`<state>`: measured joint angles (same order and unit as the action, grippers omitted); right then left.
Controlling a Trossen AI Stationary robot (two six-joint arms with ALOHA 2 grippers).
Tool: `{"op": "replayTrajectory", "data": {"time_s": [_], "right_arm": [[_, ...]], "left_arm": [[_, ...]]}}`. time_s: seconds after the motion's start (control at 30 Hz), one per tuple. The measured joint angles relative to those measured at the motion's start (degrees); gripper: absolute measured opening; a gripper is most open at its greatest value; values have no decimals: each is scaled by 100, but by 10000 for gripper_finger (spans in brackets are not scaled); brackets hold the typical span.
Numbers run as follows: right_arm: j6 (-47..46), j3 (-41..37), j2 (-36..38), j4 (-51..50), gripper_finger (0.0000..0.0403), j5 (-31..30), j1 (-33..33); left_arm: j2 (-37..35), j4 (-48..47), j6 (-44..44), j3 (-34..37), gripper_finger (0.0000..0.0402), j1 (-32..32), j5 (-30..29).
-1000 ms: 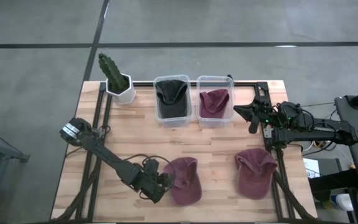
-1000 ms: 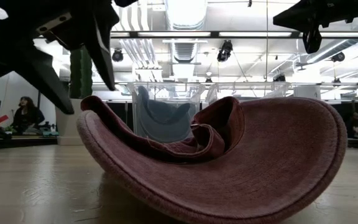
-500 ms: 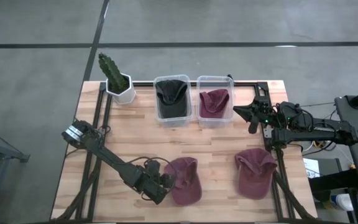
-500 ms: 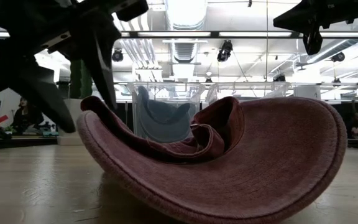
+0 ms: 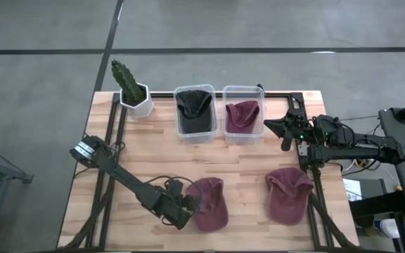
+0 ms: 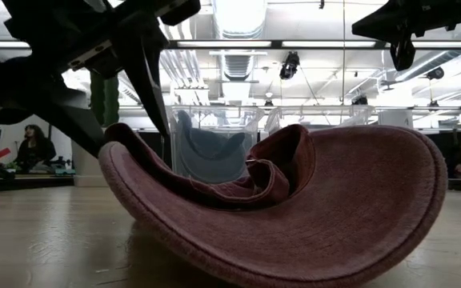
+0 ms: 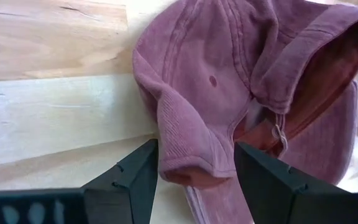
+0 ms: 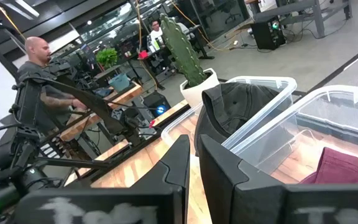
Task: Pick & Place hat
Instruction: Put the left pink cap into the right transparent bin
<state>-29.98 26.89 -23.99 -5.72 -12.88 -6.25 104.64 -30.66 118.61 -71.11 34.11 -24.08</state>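
Note:
A maroon corduroy hat (image 5: 209, 204) lies on the table near its near edge, filling the low view (image 6: 294, 216). My left gripper (image 5: 185, 204) is open at the hat's left side. In the left wrist view (image 7: 194, 180) its fingers stand on either side of a raised fold of the crown (image 7: 188, 149). A second maroon hat (image 5: 289, 194) lies toward the right. My right gripper (image 5: 285, 133) waits shut above the table's right side, near the bins (image 8: 192, 162). My left gripper's open fingers (image 7: 129, 183) straddle the raised fold at the hat's left edge (image 7: 179, 168), coming in low from the table's left. I cannot tell whether they touch the cloth. The hat rests on the table.
Two clear bins stand at the far edge: one holds a dark hat (image 5: 194, 111), the other a maroon hat (image 5: 242, 114). A potted cactus (image 5: 133, 91) stands left of them. Bare wood lies between the bins and the two loose hats. People sit beyond the table (image 6: 34, 148).
My left gripper has moved right toward the near maroon hat and come down, so its open fingers now stand around the hat's left edge. The hat has stayed where it was.

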Motion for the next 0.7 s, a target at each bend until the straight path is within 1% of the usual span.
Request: {"op": "replayTrajectory", "data": {"time_s": [0.13, 0.27, 0.57, 0.7], "right_arm": [[3, 0, 0, 0, 31, 0, 1], [6, 0, 2, 2, 31, -2, 1], [19, 0, 2, 2, 31, -5, -1], [20, 0, 0, -6, 31, -9, 1]], "left_arm": [[8, 26, 2, 18, 202, -15, 7], [160, 117, 2, 20, 202, -61, 45], [768, 1240, -310, 18, 202, -198, 145], [842, 1314, -308, 11, 202, -252, 170]]}}
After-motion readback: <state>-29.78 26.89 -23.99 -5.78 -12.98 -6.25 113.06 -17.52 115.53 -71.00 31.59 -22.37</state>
